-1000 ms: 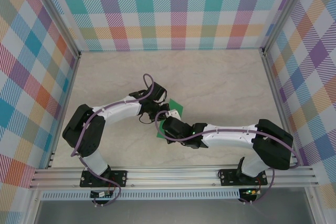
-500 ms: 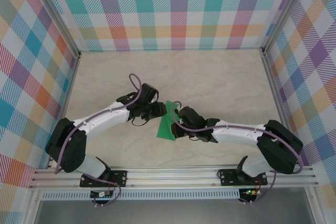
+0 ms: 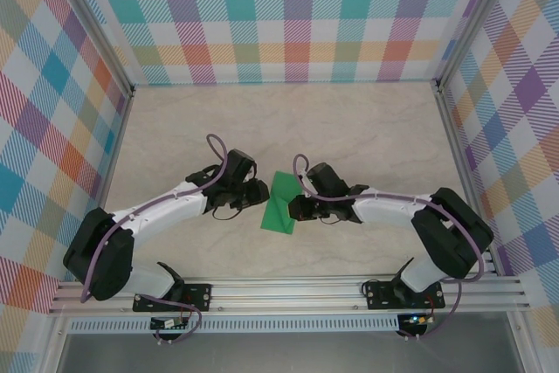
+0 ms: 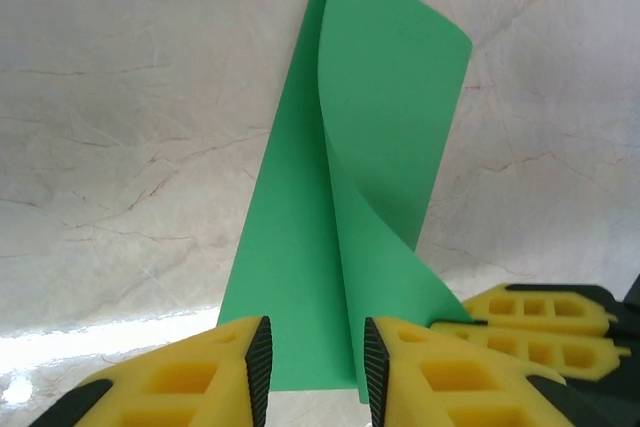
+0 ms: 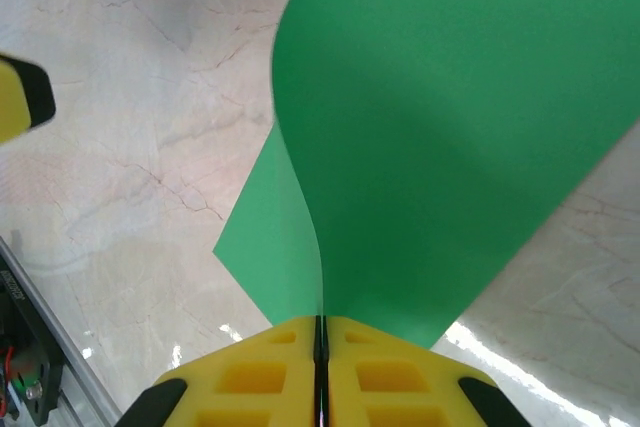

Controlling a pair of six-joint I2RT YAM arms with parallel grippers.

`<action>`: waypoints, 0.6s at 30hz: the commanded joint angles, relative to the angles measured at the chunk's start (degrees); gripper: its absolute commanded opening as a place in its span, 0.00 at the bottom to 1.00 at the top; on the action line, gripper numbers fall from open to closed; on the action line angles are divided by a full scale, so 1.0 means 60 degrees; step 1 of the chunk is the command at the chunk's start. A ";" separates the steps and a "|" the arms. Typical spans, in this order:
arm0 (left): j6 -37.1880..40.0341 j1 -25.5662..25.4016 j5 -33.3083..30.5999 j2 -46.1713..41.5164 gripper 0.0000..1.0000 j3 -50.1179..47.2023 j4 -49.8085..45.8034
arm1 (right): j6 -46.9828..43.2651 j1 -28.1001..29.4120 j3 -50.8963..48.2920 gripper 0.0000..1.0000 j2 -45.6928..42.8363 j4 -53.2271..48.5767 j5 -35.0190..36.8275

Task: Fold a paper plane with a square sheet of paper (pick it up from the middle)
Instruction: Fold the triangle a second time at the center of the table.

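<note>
Right gripper (image 5: 322,329) clamps the paper's (image 5: 450,127) three o'clock edge; left gripper (image 4: 315,365), jaws parted and empty, should press the crease evenly.

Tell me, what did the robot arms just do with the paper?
The left gripper backed away to the left and now stands open at the edge of the green paper. The right gripper dipped slightly, holding a flap of it. The paper stayed mid-table, still pinched by the right gripper.

Matt paper sheet (image 4: 300,247), glossy tabletop (image 4: 120,147)
</note>
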 commanded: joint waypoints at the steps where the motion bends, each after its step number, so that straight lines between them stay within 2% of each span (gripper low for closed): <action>1: -0.0186 0.0119 0.0325 -0.0293 0.32 -0.0268 0.0558 | -0.0381 -0.0197 0.0389 0.09 0.0333 -0.0139 -0.0747; 18: -0.0266 0.0112 0.0986 0.0214 0.32 -0.0615 0.1571 | -0.1392 -0.0798 0.1099 0.09 0.1143 -0.1001 -0.1196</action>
